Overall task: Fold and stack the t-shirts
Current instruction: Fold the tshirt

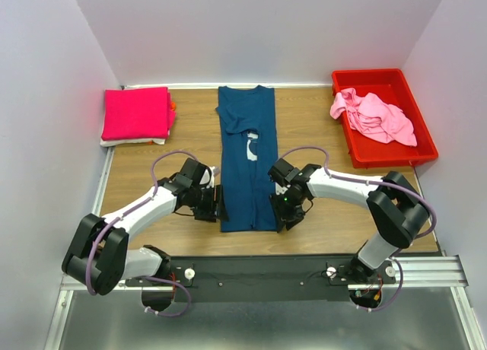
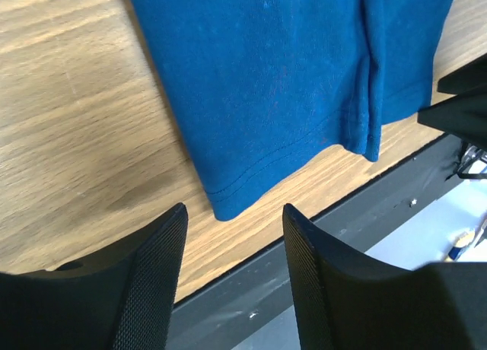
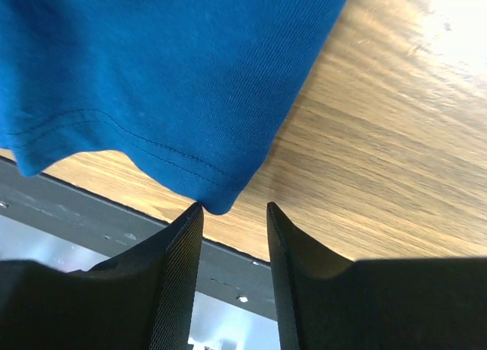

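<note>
Fabric is lying in one long narrow strip down the middle of the table (image 1: 319, 122): the navy t-shirt (image 1: 245, 163), already folded lengthwise, is running from the far edge toward the near one, its hem stopping just short of the black rail (image 1: 266, 270). Both arms are reaching in at that hem. The left gripper (image 2: 234, 213) is hovering with its jaws well apart and nothing between them, the shirt's left hem corner sitting just beyond the fingertips. The right gripper (image 3: 233, 209) is also standing parted, somewhat narrower, with the right hem corner poking at the mouth of the gap and seemingly brushing one fingertip, though not pinched. The magenta t-shirt (image 1: 137, 114) is resting folded at the far left, and the light pink t-shirt (image 1: 377, 116) is lying crumpled in the red bin (image 1: 422, 148) at the far right. Risk, as I am judging it, is sitting mostly with the grasp. The corners are lying thin and flat on the wood, so closing fingers could be catching only the top layer, or nothing, and the lengthwise fold would then be opening as the hem rises. On the right only the very tip of the corner is presenting itself, and that could be slipping free under the cloth's weight. Uneven lifting by the two arms could be skewing the fold. As for writing, none is readable: a white print (image 1: 250, 147) is showing partly on the shirt, half tucked into the fold, and no brand or label is coming through legibly in any view.
</note>
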